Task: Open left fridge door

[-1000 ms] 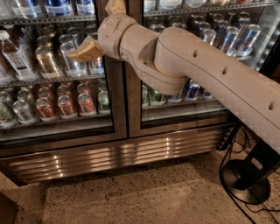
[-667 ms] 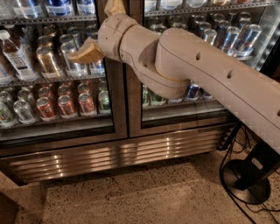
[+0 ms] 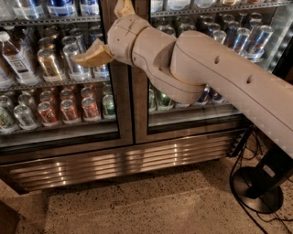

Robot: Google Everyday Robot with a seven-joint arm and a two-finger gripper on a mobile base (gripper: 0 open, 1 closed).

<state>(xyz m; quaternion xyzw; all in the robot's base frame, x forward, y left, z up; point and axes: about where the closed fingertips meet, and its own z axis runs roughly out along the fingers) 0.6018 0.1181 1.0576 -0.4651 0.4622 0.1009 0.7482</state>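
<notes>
The fridge (image 3: 123,162) fills the view, with a ribbed steel grille along its base. Its left fridge door (image 3: 120,114) is a glass pane in a steel frame, and it sits flush with the right door (image 3: 192,124). Behind the left glass are shelves of cans and bottles. My tan arm reaches in from the right across the right door. My gripper (image 3: 104,31) is open in front of the left door's right edge, near the centre post. One finger (image 3: 91,55) points left over the glass. The other finger (image 3: 123,7) points up at the top edge.
A black round stand base (image 3: 257,188) with loose cables (image 3: 242,151) sits on the speckled floor at the lower right, close to the fridge's right corner. A dark object (image 3: 7,219) shows at the lower left corner.
The gripper has edged slightly to the right. Both doors stand as before.
</notes>
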